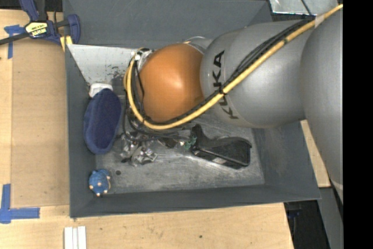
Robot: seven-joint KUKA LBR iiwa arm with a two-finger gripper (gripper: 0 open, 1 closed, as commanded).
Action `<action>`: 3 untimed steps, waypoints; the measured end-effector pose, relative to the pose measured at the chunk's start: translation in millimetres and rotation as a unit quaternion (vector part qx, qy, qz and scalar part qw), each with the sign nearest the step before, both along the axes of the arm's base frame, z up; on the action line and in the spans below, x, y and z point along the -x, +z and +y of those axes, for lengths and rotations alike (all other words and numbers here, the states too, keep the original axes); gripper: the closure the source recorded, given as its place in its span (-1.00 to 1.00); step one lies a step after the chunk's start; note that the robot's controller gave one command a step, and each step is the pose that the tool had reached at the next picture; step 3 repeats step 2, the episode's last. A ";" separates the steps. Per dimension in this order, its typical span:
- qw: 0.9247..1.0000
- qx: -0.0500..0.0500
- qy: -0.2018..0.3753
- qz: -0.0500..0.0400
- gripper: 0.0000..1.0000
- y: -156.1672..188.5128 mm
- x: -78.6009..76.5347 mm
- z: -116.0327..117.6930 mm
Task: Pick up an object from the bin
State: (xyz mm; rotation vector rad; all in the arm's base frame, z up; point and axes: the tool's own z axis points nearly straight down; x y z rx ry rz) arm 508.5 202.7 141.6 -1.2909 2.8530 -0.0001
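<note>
Reach-in stage, I reckon: my gripper (137, 150) sits low between dark-blue pouch (102, 121) and black tool (226, 152), clenched or not I can't tell, and next needs 1 firm grab.

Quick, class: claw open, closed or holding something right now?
Claw: cannot be told; it sits beside the dark blue fabric object, under the orange cover.

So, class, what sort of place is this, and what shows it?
Most likely a robotics lab bench for grasping trials: a KUKA arm with an orange wrist cover reaches into a grey metal bin of loose things, among them a dark blue slipper and a small blue ball.
</note>
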 end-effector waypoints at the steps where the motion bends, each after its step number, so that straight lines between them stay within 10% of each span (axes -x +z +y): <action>1: 1.000 0.001 -0.002 0.002 1.00 13.4 -1.3 0.5; 3: 1.000 0.000 -0.004 0.001 1.00 42.2 -2.7 1.2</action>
